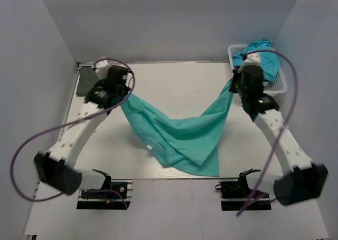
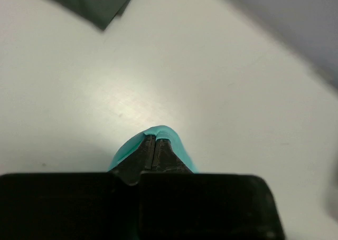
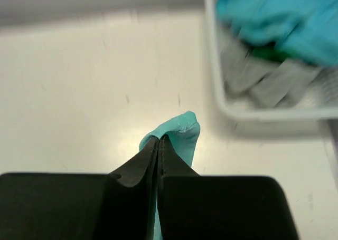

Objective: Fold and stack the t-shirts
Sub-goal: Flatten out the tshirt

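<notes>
The teal t-shirt (image 1: 182, 132) is hanging like a hammock between the two arms. The left end effector (image 1: 124, 96) is pinching one corner and the right end effector (image 1: 234, 87) is pinching the other. So the cloth's long axis is running straight across from one to the other, sagging deep in the middle.

From each end effector the shirt is dropping down and inward, toward the near edge of the desk (image 1: 179, 79). The lowest part seems to be resting on the surface there, with the neck opening lying more to the left end effector's side. Neither arm is nearer; both are raised above the desk and sharing the cloth evenly.

The wrist views are confirming the grip. On the left, the jaws are closed to a sliver with a small fold of teal poking past the tips. On the right, the jaws are pressed together on a tuft of hem.

Just outside the left end effector a dark grey-green shirt (image 1: 85, 82) is lying flat. Just beyond the right one, the basket (image 1: 279, 86) is holding a turquoise shirt (image 1: 262, 58) and a grey shirt (image 3: 253, 79).

My read is that the shirt is about to be let go in mid-air. Laying it flat calls for both end effectors lowering together with the span taut, or the middle will bunch.
</notes>
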Available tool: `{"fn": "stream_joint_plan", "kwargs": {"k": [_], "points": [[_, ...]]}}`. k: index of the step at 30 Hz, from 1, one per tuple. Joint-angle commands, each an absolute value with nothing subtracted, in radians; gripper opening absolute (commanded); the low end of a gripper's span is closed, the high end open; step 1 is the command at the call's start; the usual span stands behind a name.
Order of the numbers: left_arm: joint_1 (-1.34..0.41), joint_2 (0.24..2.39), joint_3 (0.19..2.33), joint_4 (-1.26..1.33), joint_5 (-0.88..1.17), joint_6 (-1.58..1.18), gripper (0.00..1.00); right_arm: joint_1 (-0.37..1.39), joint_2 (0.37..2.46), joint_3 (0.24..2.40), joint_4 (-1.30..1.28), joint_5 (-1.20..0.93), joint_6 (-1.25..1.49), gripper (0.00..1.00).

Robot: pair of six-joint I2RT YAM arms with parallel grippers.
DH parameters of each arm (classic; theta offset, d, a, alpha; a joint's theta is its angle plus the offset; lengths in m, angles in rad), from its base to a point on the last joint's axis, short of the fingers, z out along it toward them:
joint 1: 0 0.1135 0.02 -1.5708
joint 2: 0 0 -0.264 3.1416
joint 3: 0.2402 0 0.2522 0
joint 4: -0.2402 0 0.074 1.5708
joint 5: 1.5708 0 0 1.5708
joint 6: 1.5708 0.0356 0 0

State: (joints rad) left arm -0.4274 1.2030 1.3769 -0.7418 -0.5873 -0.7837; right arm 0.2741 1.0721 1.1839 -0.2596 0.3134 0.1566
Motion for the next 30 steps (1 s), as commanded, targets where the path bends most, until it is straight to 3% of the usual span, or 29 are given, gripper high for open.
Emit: {"fn": "stream_joint_plan", "kwargs": {"k": [1, 5, 9, 10, 11, 12, 13, 14, 16, 17, 18, 23, 30], "points": [[-0.379, 1.366, 1.338, -0.822, -0.615, -0.856, 0.00, 0.272, 1.265, 1.141, -0.230, 0.238, 0.198, 0.00], [-0.301, 1.564, 1.351, -0.764, -0.486, -0.827, 0.00, 0.271, 1.605, 1.294, -0.241, 0.227, 0.154, 0.00], [-0.241, 1.765, 1.494, -0.834, -0.462, -0.813, 0.00, 0.268, 1.827, 1.526, -0.359, 0.302, 0.112, 0.00], [-0.223, 1.796, 1.544, -0.865, -0.472, -0.813, 0.00, 0.270, 1.854, 1.593, -0.371, 0.304, 0.101, 0.08], [-0.213, 1.825, 1.567, -0.883, -0.472, -0.813, 0.03, 0.271, 1.938, 1.661, -0.382, 0.327, 0.083, 0.25], [-0.201, 1.882, 1.594, -0.908, -0.451, -0.813, 0.09, 0.272, 1.959, 1.733, -0.452, 0.330, 0.075, 0.46], [-0.190, 1.903, 1.642, -0.951, -0.433, -0.813, 0.18, 0.272, 2.000, 1.762, -0.478, 0.336, 0.069, 0.51], [-0.181, 1.919, 1.660, -0.951, -0.401, -0.793, 0.45, 0.273, 2.017, 1.805, -0.507, 0.380, 0.066, 0.54], [-0.167, 1.928, 1.681, -0.974, -0.390, -0.793, 0.71, 0.276, 2.002, 1.799, -0.502, 0.384, 0.071, 0.75], [-0.155, 1.928, 1.692, -0.983, -0.374, -0.784, 1.00, 0.273, 1.990, 1.758, -0.493, 0.380, 0.074, 0.83], [-0.144, 1.928, 1.692, -0.983, -0.374, -0.784, 1.00, 0.275, 1.942, 1.743, -0.483, 0.370, 0.072, 0.90], [-0.133, 1.787, 1.649, -1.006, -0.374, -0.784, 1.00, 0.287, 1.745, 1.597, -0.443, 0.259, 0.054, 0.90], [-0.133, 1.400, 1.384, -0.942, -0.281, -0.793, 1.00, 0.330, 1.303, 1.163, -0.330, -0.067, 0.169, 0.90]]}}
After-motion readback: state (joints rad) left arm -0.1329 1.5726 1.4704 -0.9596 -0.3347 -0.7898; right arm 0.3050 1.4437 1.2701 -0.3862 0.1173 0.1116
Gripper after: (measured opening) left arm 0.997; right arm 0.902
